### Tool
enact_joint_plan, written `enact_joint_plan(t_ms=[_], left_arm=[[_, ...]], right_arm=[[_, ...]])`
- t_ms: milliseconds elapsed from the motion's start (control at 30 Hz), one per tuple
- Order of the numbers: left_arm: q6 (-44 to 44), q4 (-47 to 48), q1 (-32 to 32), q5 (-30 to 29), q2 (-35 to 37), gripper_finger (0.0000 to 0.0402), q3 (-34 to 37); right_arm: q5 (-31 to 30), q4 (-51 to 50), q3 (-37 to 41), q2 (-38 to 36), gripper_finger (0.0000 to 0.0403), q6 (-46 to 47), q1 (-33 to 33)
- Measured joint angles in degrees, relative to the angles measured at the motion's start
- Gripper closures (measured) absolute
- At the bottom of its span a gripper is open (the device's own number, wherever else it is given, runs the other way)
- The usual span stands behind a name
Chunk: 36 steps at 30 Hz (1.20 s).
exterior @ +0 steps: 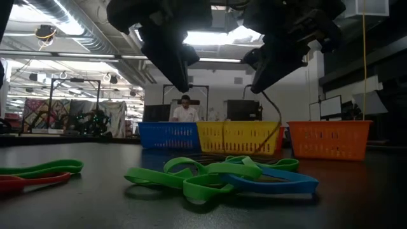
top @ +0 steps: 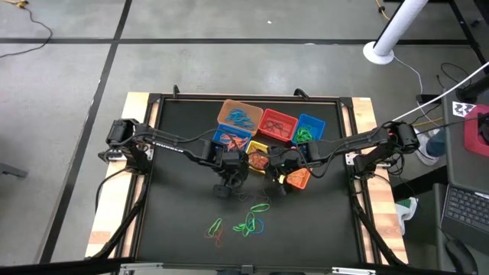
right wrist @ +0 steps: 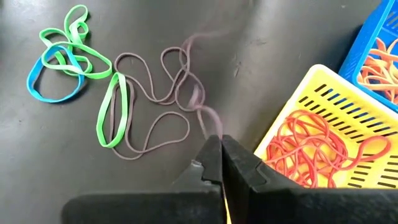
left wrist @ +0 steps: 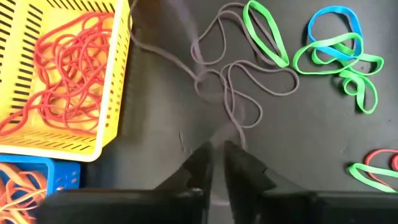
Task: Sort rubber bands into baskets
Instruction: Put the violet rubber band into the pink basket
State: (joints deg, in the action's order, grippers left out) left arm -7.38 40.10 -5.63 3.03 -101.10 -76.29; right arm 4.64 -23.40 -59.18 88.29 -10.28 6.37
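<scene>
Two grippers hang over the dark worktop (top: 183, 221) beside the yellow basket (left wrist: 115, 74); the right gripper (right wrist: 221, 163) has its fingers closed on a thin grey rubber band (right wrist: 155, 93); the left gripper (left wrist: 217, 165) stands slightly parted around the same tangle; green and blue bands (left wrist: 336, 53) lie nearby.

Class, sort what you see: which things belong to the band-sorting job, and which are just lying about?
Job:
coloured elastic rubber bands
tangled thin mauve rubber bands
small perforated plastic baskets
left pincer
right pincer

Lying about:
white round pole base
black computer keyboard
</scene>
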Motion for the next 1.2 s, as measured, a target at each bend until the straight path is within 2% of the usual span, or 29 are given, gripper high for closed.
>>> enact_joint_plan(t_ms=[100,267,367,667,833,1133,1200], left_arm=[[0.2,-0.02,0.0,-0.03,0.0,0.0395,0.01],[0.8,0.02,0.0,-0.04,0.0,0.0395,0.02],[0.66,-0.04,-0.01,-0.07,0.02,0.0399,0.01],[0.58,0.03,-0.09,0.09,0.02,0.0398,0.0],[-0.37,0.04,-0.07,0.13,0.02,0.0393,0.02],[-0.46,0.02,-0.07,0.13,0.02,0.0395,0.02],[-0.48,0.0,-0.07,0.13,0.02,0.0393,0.02]], right_arm=[[-1.89,1.13,-0.08,0.0,0.0402,-0.01,-0.01],[-7.12,-1.99,-3.87,-0.02,0.0402,-0.84,-0.57],[-8.84,-7.11,-7.7,-0.02,0.0402,-3.59,-1.86],[-16.99,-22.2,-16.31,-0.07,0.0402,-8.44,-9.46],[-21.98,-25.38,-17.99,-0.07,0.0402,-10.02,-15.35],[-23.04,-24.31,-18.16,-0.07,0.0402,-11.47,-27.54],[-20.95,-24.31,-18.16,-0.07,0.0402,-11.46,-29.84]])
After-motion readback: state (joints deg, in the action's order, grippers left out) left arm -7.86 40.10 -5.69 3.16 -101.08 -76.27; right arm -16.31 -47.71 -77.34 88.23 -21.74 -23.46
